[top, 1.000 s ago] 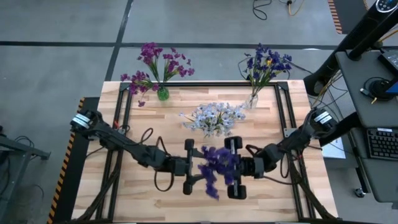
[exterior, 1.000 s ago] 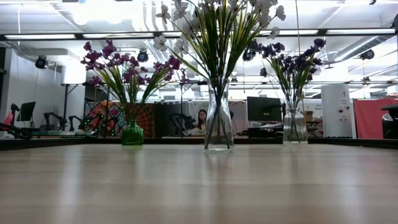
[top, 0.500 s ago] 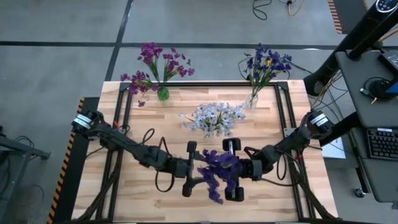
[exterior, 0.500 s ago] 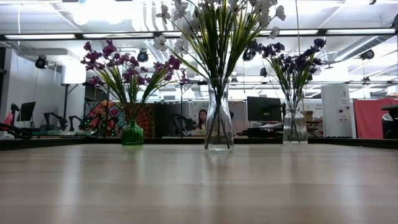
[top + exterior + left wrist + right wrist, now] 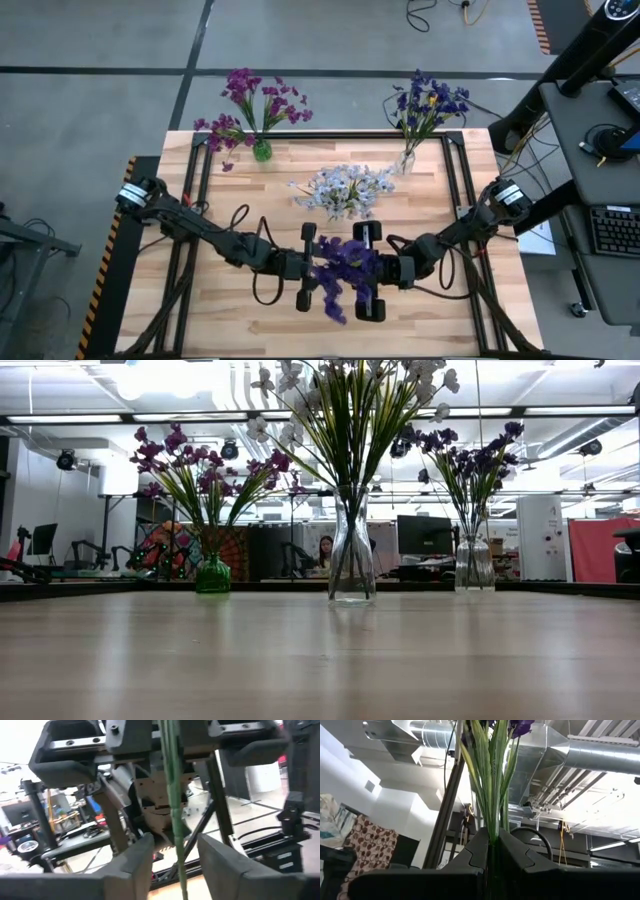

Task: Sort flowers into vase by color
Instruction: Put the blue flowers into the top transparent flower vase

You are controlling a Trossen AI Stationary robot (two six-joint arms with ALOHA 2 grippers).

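A blue-violet flower [image 5: 342, 272] hangs over the table's near middle. My right gripper [image 5: 372, 272] is shut on its green stem. My left gripper [image 5: 312, 268] faces it from the left. Its open fingers [image 5: 137, 865] stand on either side of the stem's lower part [image 5: 175, 820], with a gap on each side. At the far edge stand a green vase [image 5: 261, 151] of magenta flowers and a clear vase [image 5: 406, 161] of blue ones. Nearer the middle, a clear vase [image 5: 352, 570] holds white flowers [image 5: 345, 190]. My right gripper pinches the flower's green stem [image 5: 492, 832] between its two fingers, which come from the table's right, slanting upward, and lie across it. Leaves and blossoms [image 5: 520, 727] rise above the fingers. The stem's lower end hangs below, and the flower is lifted clear of the table.
The three vases stand across the table's far half. Black frame rails [image 5: 452, 180] run along the table's sides. The low view shows bare wooden tabletop [image 5: 320, 660] in front of the vases. A desk with a keyboard [image 5: 610, 230] stands off the right edge.
My right gripper has edged a little toward my left gripper, carrying the blue-violet flower with it. The flower stays lifted clear of the table.
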